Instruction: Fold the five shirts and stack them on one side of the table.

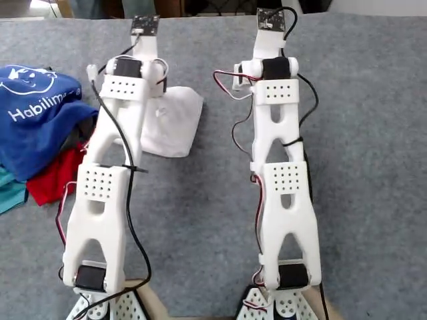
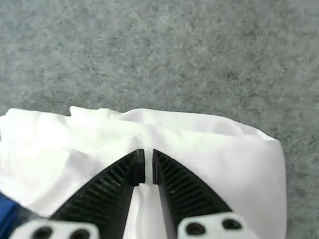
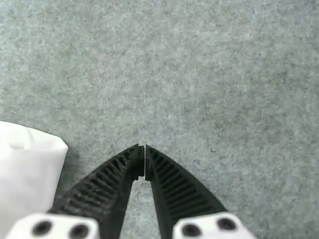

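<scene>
So the white shirt (image 1: 177, 120) sits folded into a small bundle on the grey tabletop (image 1: 373, 133), right under the left end effector (image 2: 148, 167). The jaws are pretty much closed with just a sliver between the tips, and I can't see any cloth caught in there, so to me it's poised over the bundle rather than gripping it. The right end effector (image 3: 144, 162) is closed too, over bare tabletop, with the white bundle off to its inner side.

What the next move depends on, I reckon, is the heap of unfolded shirts lying on the outer side of the left arm. That's a blue shirt (image 1: 33, 113) on top, a red shirt (image 1: 57, 177) poking out below it and a teal shirt (image 1: 8, 193) at the very edge. The left arm is clearly the nearer one, while the right arm is well apart from the heap.

Hard to make out:
- The left arm covers part of the white bundle from above, so I can't call its long axis.
- The heap is cut off at the edge.
- I count four shirts, and a fifth could be buried.
</scene>
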